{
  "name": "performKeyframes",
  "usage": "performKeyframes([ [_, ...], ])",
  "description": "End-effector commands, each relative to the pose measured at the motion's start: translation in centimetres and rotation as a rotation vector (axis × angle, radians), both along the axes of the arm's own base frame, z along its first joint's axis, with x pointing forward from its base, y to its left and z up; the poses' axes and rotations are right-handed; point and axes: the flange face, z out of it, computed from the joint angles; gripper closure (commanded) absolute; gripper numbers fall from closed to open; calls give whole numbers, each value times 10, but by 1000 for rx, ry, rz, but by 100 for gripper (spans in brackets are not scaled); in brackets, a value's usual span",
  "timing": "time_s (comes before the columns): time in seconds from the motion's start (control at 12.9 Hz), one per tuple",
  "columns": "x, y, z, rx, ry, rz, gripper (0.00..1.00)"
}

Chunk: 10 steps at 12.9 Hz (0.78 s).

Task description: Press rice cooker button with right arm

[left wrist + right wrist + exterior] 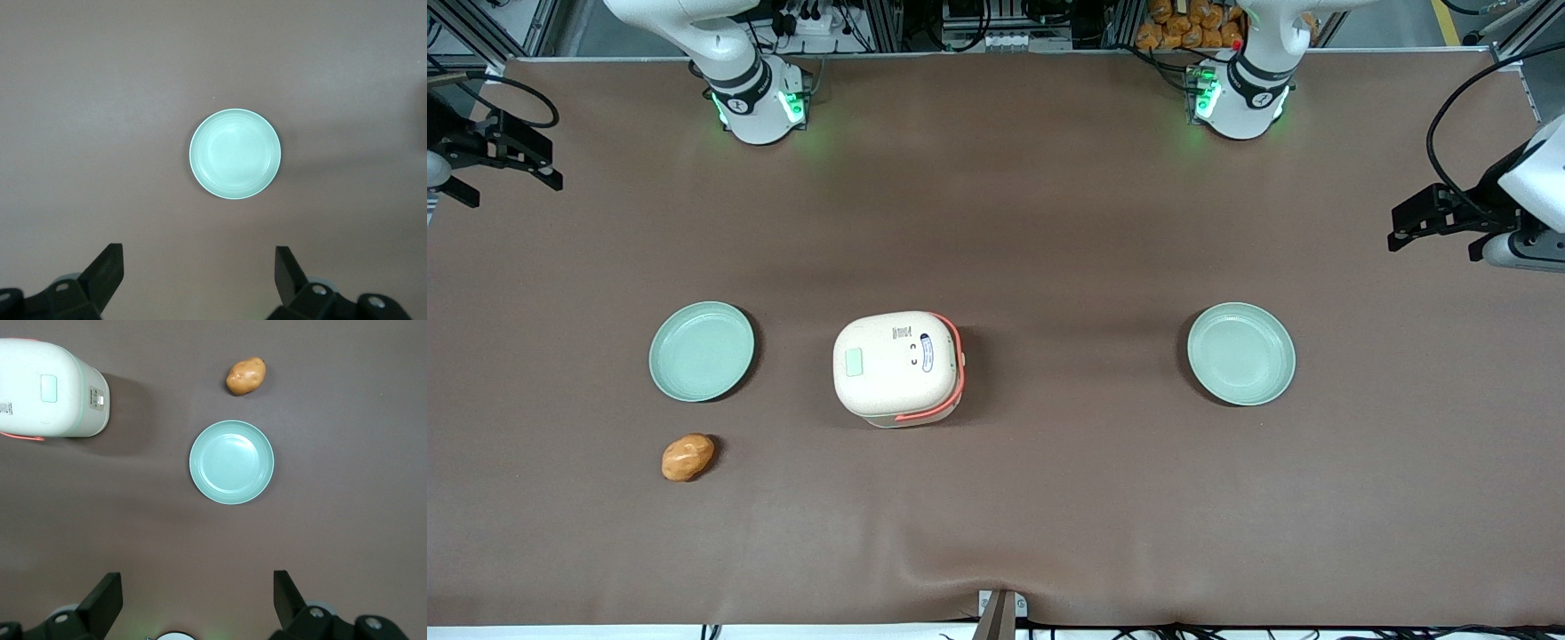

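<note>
I see the rice cooker point(898, 368) sitting closed mid-table, between two pale green plates. Its button point(854, 362) is on the cream lid, toward the working arm's end; the blue oval label point(926, 352) carries print too small for me to read. The right arm point(729, 53) holds its gripper point(503, 160) high at the table's edge, well apart from the cooker, fingers point(103, 600) spread and holding nothing. A potato point(687, 457) lies near one plate point(701, 351), closer to the front camera.
</note>
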Motion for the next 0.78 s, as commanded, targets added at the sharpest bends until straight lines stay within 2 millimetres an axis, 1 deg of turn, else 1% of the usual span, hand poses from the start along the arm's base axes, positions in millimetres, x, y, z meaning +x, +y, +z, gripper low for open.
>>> performKeyframes([
  [0.0,-4,3,3,19,13,18,0],
  [0.08,-3,3,5,17,7,10,0],
  [0.31,3,3,0,20,7,5,0],
  [0.54,5,10,-2,63,6,10,0],
  [0.7,12,14,-10,81,13,12,0],
])
